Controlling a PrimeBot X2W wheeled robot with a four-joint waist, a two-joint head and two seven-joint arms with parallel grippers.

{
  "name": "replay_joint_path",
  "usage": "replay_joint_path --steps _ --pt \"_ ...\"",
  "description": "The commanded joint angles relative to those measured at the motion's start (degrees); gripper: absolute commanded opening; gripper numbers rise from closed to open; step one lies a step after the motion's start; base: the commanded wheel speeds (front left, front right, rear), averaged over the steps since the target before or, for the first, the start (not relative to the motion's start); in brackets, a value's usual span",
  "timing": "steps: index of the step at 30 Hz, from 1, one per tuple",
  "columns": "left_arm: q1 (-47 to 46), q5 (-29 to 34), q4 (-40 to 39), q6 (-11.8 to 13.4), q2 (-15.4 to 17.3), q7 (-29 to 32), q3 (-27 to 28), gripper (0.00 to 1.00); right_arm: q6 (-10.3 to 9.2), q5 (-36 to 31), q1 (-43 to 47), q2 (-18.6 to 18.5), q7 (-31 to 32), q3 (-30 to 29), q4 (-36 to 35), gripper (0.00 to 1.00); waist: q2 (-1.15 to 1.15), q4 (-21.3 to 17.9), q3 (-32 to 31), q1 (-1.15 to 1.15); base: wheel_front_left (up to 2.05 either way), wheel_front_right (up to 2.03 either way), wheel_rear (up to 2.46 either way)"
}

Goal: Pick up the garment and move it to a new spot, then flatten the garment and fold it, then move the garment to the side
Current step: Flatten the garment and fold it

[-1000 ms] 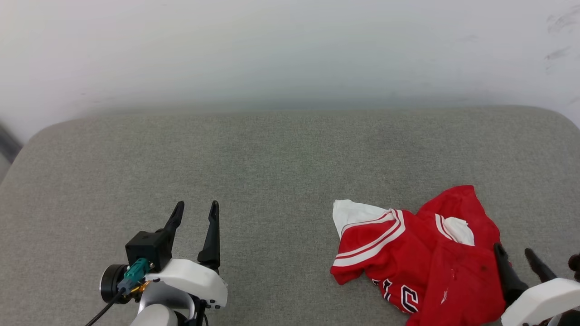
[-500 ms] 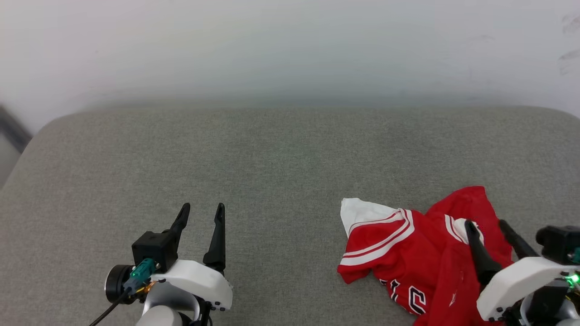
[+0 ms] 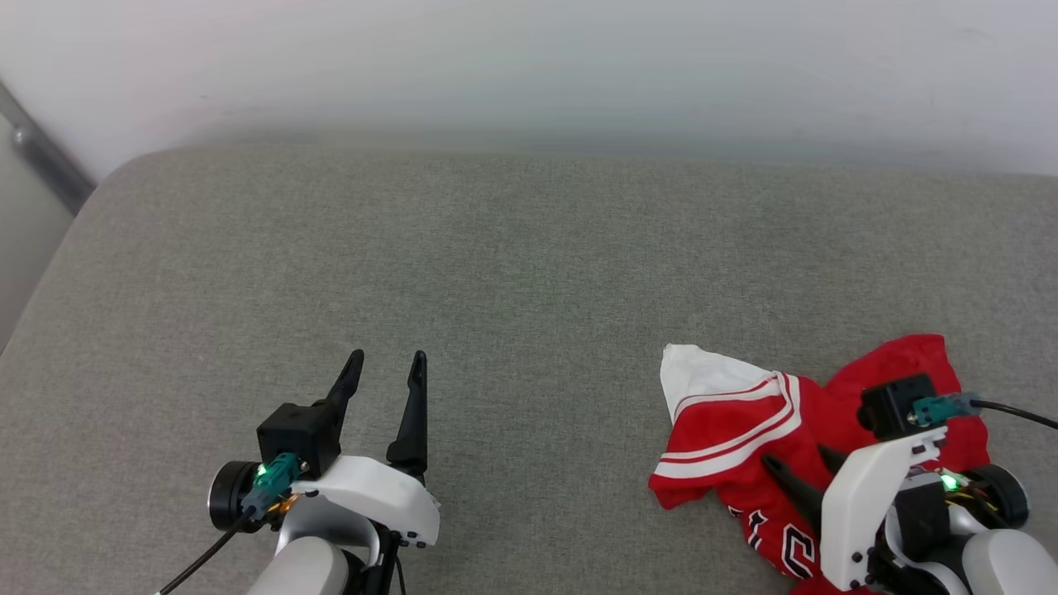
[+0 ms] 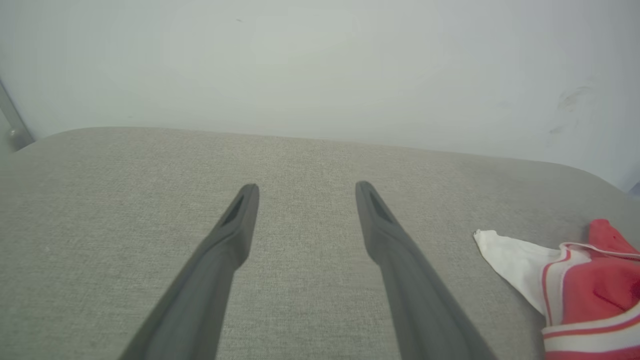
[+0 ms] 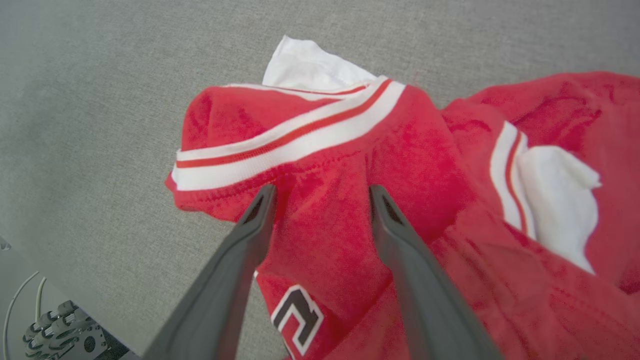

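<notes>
The garment (image 3: 727,421) lies crumpled on the right near part of a grey cloth-covered surface (image 3: 529,248), close to its front edge. It is red, with a white sleeve (image 3: 698,372) poking out toward the left and a white band with a red stripe running across the bunched fabric below it. Black letters with white outlines (image 3: 793,549) show on the fold nearest the robot.

The right gripper (image 3: 793,453) is still above the garment, angled toward the left. In the right wrist view its two dark fingers stand well apart (image 5: 322,189), tips above the red cloth just below the striped band, with a ridge of fabric lying between them (nothing is pinched; the cloth there looks loose). A second white patch (image 5: 555,200) edged with a stripe sits to the right in that view, tucked among red folds, and one outlined letter (image 5: 297,312) shows between the fingers lower down.

The left gripper (image 3: 387,357) hovers over bare grey cloth, well apart from the garment, its jaws wide and holding nothing. The left wrist view shows its fingers spread (image 4: 306,186) with the white sleeve tip and red cloth (image 4: 595,290) at the right edge. A pale wall (image 3: 529,66) rises behind the surface
</notes>
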Motion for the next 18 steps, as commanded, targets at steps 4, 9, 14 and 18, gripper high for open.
replay_joint_path --steps 4,9,14,18 --pt "-0.46 -0.23 0.72 -0.18 0.05 -0.59 0.27 1.00 -0.02 1.64 -0.84 0.43 -1.18 2.32 -1.24 0.00 0.00 0.41 -0.29 0.00 0.00 0.00 0.00" --pt "-0.13 -0.37 0.92 -0.02 0.35 -0.74 0.27 1.00 -0.02 1.06 0.47 0.28 -1.48 4.18 -3.59 0.00 0.00 0.14 -0.79 0.00 0.00 0.00 0.00" --pt "0.25 -0.40 0.70 0.08 0.75 -0.38 0.05 1.00 -0.02 1.82 3.37 1.26 -1.10 10.37 -8.53 0.00 0.00 -0.52 -1.12 0.00 0.00 0.00 0.00" --pt "0.39 -0.46 0.54 0.32 0.89 -0.11 -0.21 1.00 -0.02 4.22 7.10 2.88 0.09 16.86 -9.73 0.00 0.00 -0.90 -1.27 0.00 0.00 0.00 0.00"
